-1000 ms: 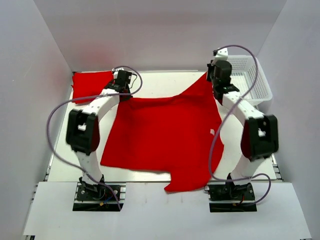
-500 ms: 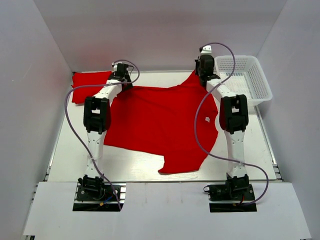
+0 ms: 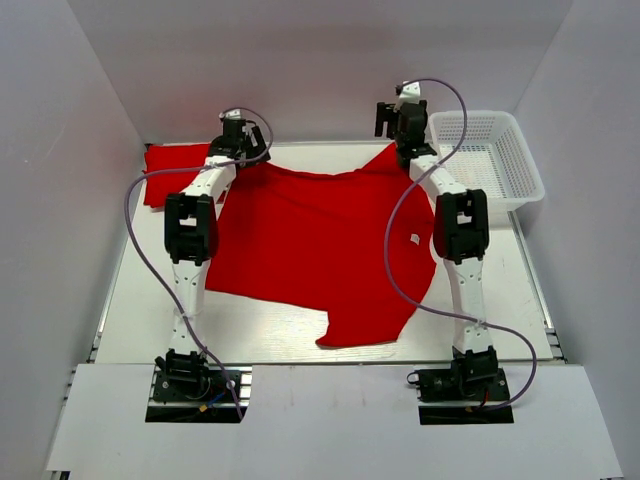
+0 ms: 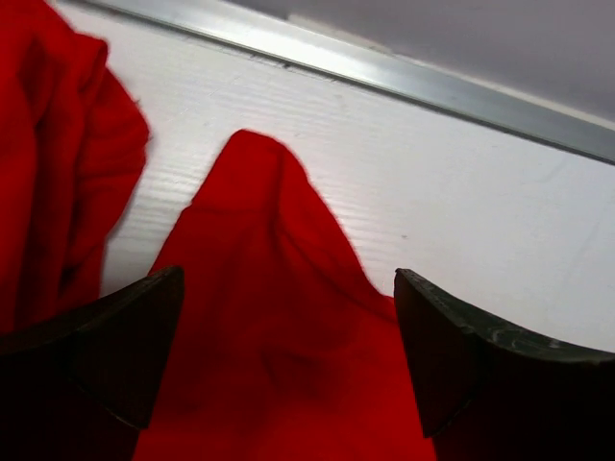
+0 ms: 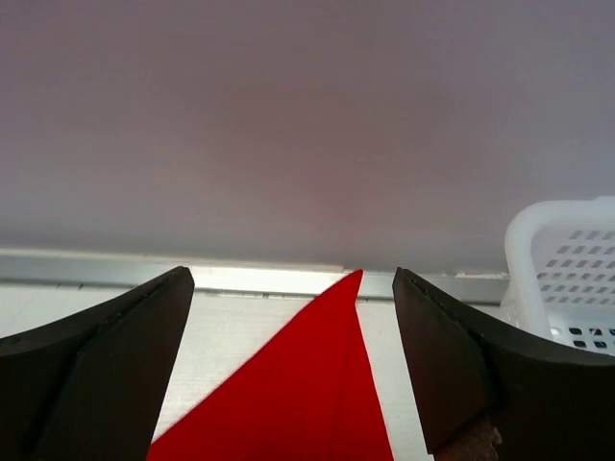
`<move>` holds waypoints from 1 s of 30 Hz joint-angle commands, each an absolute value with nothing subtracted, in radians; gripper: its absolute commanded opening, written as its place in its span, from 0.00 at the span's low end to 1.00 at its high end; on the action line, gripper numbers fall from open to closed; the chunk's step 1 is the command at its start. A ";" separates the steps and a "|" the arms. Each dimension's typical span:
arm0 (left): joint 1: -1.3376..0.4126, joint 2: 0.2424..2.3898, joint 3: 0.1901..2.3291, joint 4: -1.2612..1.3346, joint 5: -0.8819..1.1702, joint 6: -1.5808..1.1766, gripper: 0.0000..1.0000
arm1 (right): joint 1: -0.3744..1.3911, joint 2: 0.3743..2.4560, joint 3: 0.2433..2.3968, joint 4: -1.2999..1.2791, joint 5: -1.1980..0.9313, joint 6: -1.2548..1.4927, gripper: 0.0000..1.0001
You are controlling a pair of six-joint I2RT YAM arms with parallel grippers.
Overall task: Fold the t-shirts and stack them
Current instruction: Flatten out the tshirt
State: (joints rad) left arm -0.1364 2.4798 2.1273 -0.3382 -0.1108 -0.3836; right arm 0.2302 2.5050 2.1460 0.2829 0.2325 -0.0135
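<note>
One red t-shirt [image 3: 320,240] lies spread out flat on the table, its white neck tag [image 3: 413,238] near the right side. Another red t-shirt [image 3: 175,170], neatly folded, lies at the back left corner. My left gripper [image 3: 243,142] is open above the spread shirt's far left corner [image 4: 269,288], and the cloth lies loose between the fingers [image 4: 480,365]. My right gripper [image 3: 396,122] is open over the pointed far right corner [image 5: 322,384] and does not touch it.
A white mesh basket [image 3: 490,150] stands at the back right, its rim [image 5: 567,279] just right of my right gripper. The back wall and a metal table edge strip [image 4: 461,91] are close behind both grippers. Both arms stretch far toward the back.
Both grippers have gone from shut on the shirt's far corners to open, and the corners now lie on the table. Both arms reached further back and the shirt slid away from the front edge.
</note>
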 commanded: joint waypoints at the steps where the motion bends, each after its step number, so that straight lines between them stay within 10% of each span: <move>1: -0.137 2.402 2.198 -0.311 -0.028 -0.328 1.00 | 0.235 2.294 2.102 0.252 0.164 -0.044 0.90; 19: -0.179 1.826 1.397 -0.499 -0.032 -0.334 1.00 | 0.268 1.540 1.143 -0.273 -0.043 0.252 0.90; 30: -0.152 1.801 1.147 -0.433 0.041 -0.443 1.00 | 0.259 1.731 1.103 -0.235 -0.005 0.279 0.90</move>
State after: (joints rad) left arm -0.1577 1.7973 1.1450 -0.4709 0.0032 -0.4026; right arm 0.2668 1.6451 1.0485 -0.2737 -0.0265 0.2554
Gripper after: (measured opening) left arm 0.997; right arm 0.905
